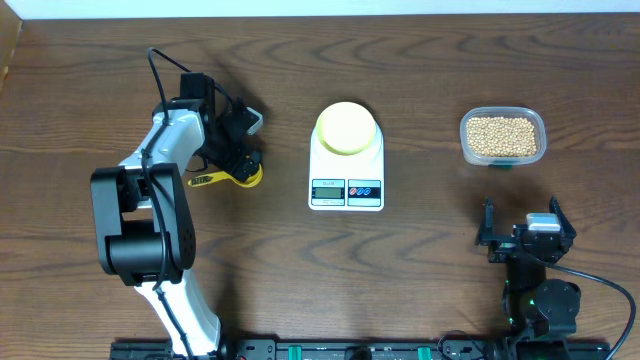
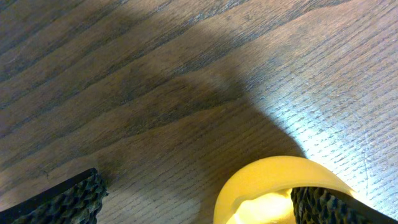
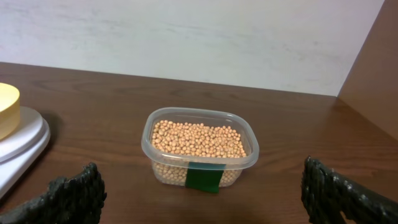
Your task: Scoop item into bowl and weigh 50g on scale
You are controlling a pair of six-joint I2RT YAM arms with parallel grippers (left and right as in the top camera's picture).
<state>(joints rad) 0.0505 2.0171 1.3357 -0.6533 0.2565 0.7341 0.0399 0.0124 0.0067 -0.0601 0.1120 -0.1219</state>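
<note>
The pale-yellow bowl (image 1: pixel 347 128) stands on the white scale (image 1: pixel 346 175) at the table's middle; its edge also shows in the right wrist view (image 3: pixel 7 109), with the scale (image 3: pixel 22 140) under it. The tan beans (image 1: pixel 502 133) fill a clear tub (image 3: pixel 199 146) at the right. A yellow measuring spoon (image 1: pixel 245 178) lies on the table at the left. My left gripper (image 1: pixel 240 165) is open right over it, and the spoon head (image 2: pixel 273 186) lies against the right finger, with the gripper (image 2: pixel 199 202) spread wide. My right gripper (image 1: pixel 523 235) is open and empty, near the tub (image 3: pixel 205 199).
A green label (image 3: pixel 204 177) marks the tub's front wall. The table's back edge meets a pale wall (image 3: pixel 186 37) behind the tub. Bare wood lies between the scale and the tub.
</note>
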